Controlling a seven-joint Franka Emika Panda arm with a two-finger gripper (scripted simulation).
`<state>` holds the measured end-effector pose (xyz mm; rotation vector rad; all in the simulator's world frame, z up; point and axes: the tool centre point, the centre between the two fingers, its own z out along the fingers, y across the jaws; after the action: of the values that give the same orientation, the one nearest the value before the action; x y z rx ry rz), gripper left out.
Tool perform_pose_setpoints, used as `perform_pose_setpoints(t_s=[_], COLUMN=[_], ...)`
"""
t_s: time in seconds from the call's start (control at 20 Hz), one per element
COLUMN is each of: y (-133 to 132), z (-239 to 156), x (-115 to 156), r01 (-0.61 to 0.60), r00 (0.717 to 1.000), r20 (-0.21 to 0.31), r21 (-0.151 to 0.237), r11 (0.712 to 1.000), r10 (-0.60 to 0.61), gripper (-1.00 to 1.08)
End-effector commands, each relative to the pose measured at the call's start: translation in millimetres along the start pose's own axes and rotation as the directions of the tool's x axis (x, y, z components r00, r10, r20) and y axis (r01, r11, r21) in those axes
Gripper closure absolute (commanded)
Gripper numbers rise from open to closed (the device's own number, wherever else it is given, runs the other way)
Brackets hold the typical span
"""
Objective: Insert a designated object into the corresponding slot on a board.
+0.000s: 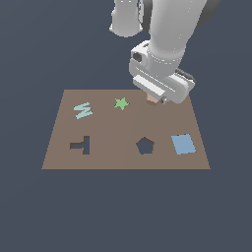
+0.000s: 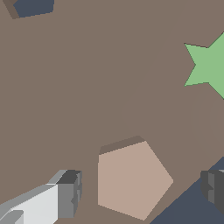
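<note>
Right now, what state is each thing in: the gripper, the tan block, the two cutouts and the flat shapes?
Gripper: open, fingers either side of the tan block, not touching it.
Tan block: resting on the board near its far edge, not gripped.
Pentagon cutout: empty.
T-shaped cutout: empty.
Green star: flat on the board.
Blue square: flat on the board.
Teal zigzag: flat on the board.
</note>
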<state>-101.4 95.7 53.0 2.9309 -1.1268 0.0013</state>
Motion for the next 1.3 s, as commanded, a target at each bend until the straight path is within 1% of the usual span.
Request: perform_pose_setpoints(t_s=[0.0, 0.25, 0.75, 0.8, 1.25], y=[-1, -1, -2, -2, -2], z=[2, 3, 23, 23, 23], x=[-2, -2, -3, -3, -3], r01=[-0.012, -0.011, -0.018, -0.018, -0.018], r00=[1.0, 1.0, 1.0, 1.0, 1.0], r20=[0.0, 0.001, 0.001, 0.001, 0.001], r21=[0.0, 0.0, 0.001, 0.001, 0.001], r11=[1.0, 1.0, 1.0, 1.0, 1.0], r10=[0.012, 0.011, 0.018, 0.018, 0.018], gripper=[-0.92, -0.92, -0.92, 1.08, 1.08])
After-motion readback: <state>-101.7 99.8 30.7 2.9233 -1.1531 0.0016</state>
